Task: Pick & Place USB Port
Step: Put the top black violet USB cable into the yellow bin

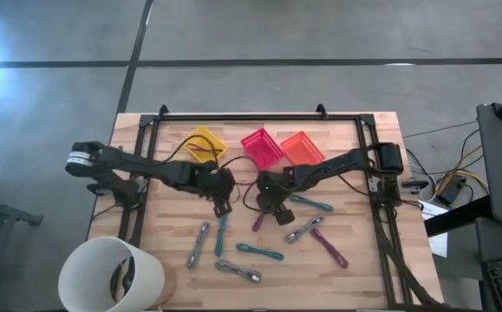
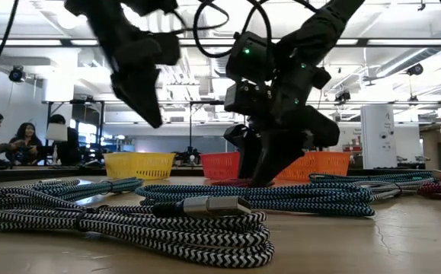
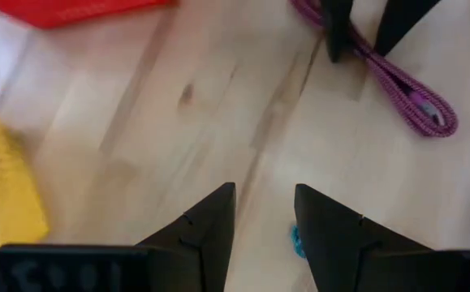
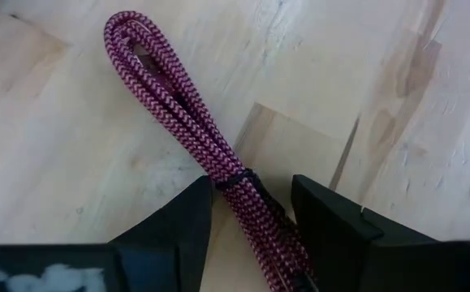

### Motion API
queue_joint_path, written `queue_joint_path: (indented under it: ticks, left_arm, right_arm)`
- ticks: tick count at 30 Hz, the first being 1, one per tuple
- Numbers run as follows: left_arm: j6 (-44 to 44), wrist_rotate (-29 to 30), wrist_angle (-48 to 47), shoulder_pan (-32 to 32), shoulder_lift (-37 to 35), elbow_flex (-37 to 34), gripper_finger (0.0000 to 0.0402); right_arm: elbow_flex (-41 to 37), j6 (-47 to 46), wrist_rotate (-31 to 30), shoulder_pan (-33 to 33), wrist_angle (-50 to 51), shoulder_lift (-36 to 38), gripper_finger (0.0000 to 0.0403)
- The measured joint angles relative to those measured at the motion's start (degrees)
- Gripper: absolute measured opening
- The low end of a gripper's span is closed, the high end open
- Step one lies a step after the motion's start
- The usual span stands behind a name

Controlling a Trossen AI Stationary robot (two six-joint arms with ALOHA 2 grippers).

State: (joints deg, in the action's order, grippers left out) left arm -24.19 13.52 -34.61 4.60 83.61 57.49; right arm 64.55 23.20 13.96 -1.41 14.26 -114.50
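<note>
Right gripper (image 4: pixel 251 223) down on table, fingers spread either side of magenta cable (image 4: pixel 190 113), not pinching. Left gripper (image 3: pixel 265 223) hovers nearby, spread, empty.

I see a pale, smooth wooden table (image 4: pixel 397 97), a maroon cable (image 4: pixel 186 97) in woven braided cloth, matt black plastic-looking fingers (image 4: pixel 332 219), and glossy plastic baskets (image 2: pixel 140 164) at mid-frame

A bundled magenta braided cable (image 4: pixel 194 122) lies flat on the wood table (image 4: pixel 364 65), running between the right gripper's (image 4: pixel 251 219) fingers.
</note>
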Motion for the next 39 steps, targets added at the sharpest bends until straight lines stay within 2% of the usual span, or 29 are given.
queue_joint_path:
  ticks: [6,9,14,17,25,28,33,36,39]
  left_arm:
    - [-10.31,9.59,2.42,4.60,-4.16,-6.32,0.0151]
    - [-13.32,9.81,6.88,5.65,-5.43,-9.38,0.0151]
    - [-13.83,9.58,15.64,6.10,-5.75,-13.04,0.0151]
    - [-13.61,9.56,19.57,6.07,-5.58,-14.12,0.0151]
    - [-12.96,9.54,22.21,6.07,-5.51,-14.56,0.0151]
    - [-12.74,9.92,22.19,6.05,-5.72,-14.08,0.0151]
    - [-10.10,11.55,22.16,6.05,-6.79,-13.16,0.0151]
    - [-7.78,13.74,22.16,6.05,-8.23,-12.74,0.0151]
    - [-5.74,17.45,22.21,6.12,-10.34,-12.73,0.0151]
  right_arm:
    - [1.07,-0.09,-0.31,0.00,1.52,0.21,0.0132]
    - [0.96,-0.10,-0.50,0.00,1.47,1.20,0.0102]
    - [1.10,-1.43,-0.79,0.04,2.14,2.14,0.0042]
    - [1.60,-3.81,-0.83,0.02,2.31,2.14,0.0020]
    - [3.59,-12.71,-0.88,0.02,2.60,2.68,0.0024]
    - [4.13,-11.33,-1.20,0.22,4.81,5.18,0.0024]
    - [2.68,-8.52,-9.81,0.76,9.63,13.69,0.0024]
    - [-1.60,-8.56,-12.61,-0.24,6.72,20.31,0.0024]
    - [-9.84,-12.04,-12.67,-1.12,-5.78,26.16,0.0024]
